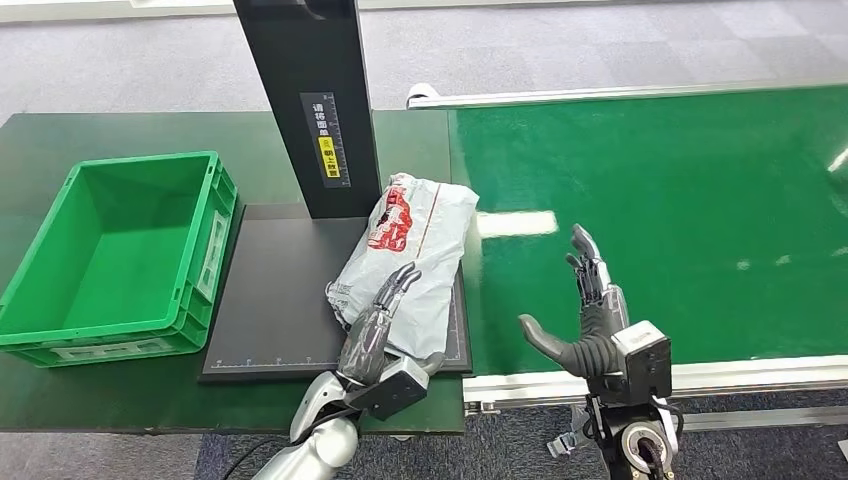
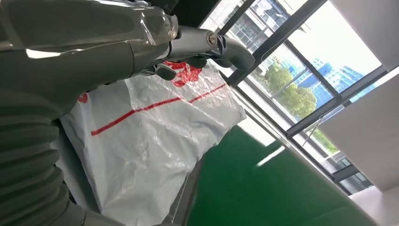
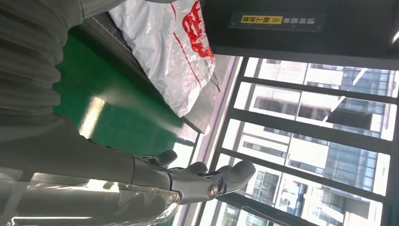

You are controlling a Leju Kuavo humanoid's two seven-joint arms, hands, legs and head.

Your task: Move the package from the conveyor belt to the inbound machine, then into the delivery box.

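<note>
The package [image 1: 415,250] is a white plastic bag with red print. It lies on the black plate of the inbound machine [image 1: 280,310], its right side reaching the plate's edge by the belt. My left hand [image 1: 385,320] lies over the bag's near end with fingers stretched out flat; the left wrist view shows those fingers [image 2: 207,44] above the bag [image 2: 155,136]. My right hand [image 1: 590,310] hovers open over the green conveyor belt [image 1: 680,220], apart from the bag. In the right wrist view the bag [image 3: 169,52] lies beyond the open right hand [image 3: 197,181].
A green delivery box [image 1: 120,260] stands empty at the left of the machine plate. The machine's black post [image 1: 310,100] rises right behind the bag. The belt's metal rim [image 1: 720,375] runs along the near edge.
</note>
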